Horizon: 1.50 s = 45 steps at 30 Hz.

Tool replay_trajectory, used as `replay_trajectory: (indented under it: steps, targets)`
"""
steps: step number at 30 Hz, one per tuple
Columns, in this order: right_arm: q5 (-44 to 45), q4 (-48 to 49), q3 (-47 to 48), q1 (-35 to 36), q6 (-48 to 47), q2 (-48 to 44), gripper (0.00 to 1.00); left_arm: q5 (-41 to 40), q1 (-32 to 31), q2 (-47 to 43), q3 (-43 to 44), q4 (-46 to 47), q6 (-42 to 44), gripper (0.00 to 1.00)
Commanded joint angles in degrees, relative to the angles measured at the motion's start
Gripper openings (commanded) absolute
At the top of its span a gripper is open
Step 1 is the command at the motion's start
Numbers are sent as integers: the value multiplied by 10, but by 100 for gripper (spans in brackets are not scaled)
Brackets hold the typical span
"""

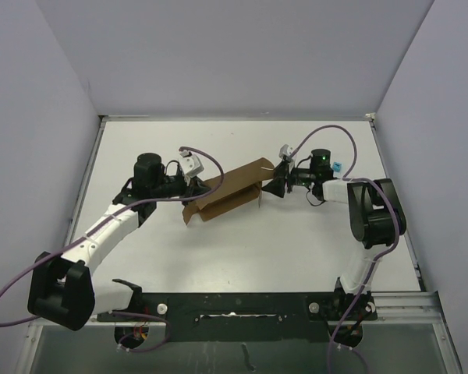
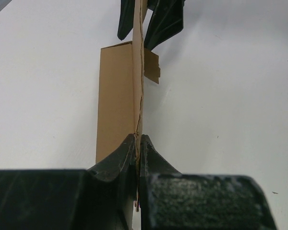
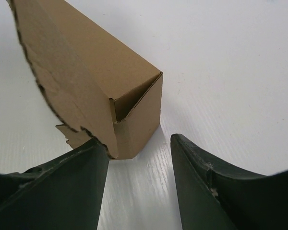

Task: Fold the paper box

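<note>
So, the paper box [image 1: 230,192] is being held up roughly mid-table over the white table [image 1: 218,257], half folded, with its long side running from 8 o'clock to 2 o'clock in the top view. The left gripper [image 1: 201,188] is reaching in from 9 o'clock and clamping the thin edge of an upright cardboard panel. In the left wrist view its fingers [image 2: 120,158] are squeezing that panel with no gap showing. The right gripper [image 1: 269,187] is sitting at the box's 3 o'clock end with its fingers [image 3: 216,182] standing well apart, not gripping anything. The box's corner and a ragged-edged flap are poking in by the finger at 8 o'clock of that view, and the other finger is hanging clear of the cardboard. A small blue tag [image 1: 337,166] is showing by the right arm's wrist, at 2 o'clock of the right gripper, well apart from the box.
</note>
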Motion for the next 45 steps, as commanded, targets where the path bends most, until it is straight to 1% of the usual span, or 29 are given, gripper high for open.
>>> replay_trajectory:
  steps: [1,9,12,14,18,22,30,39,42,45]
  targets:
    - [26,124,-26,9,39,-25,53,21,7,12,28,29,-12,0]
    - [65,259,-53,21,122,5,53,30,13,20,30,30,-19,0]
    - [74,327,-61,22,140,29,53,34,15,22,32,31,-22,0]
    - [76,353,-62,25,143,44,53,37,16,25,32,30,-24,0]
    - [80,362,-55,33,145,61,52,44,20,29,34,30,-29,0]
    - [78,396,-56,38,151,77,56,51,23,33,36,32,-34,0]
    - [61,444,-61,45,166,94,60,62,27,39,39,32,-42,0]
    - [74,454,-61,57,161,101,65,69,30,43,42,33,-48,0]
    - [78,460,-59,62,163,106,65,74,31,46,41,34,-52,0]
    - [81,468,-54,66,169,113,62,77,32,48,43,35,-53,0]
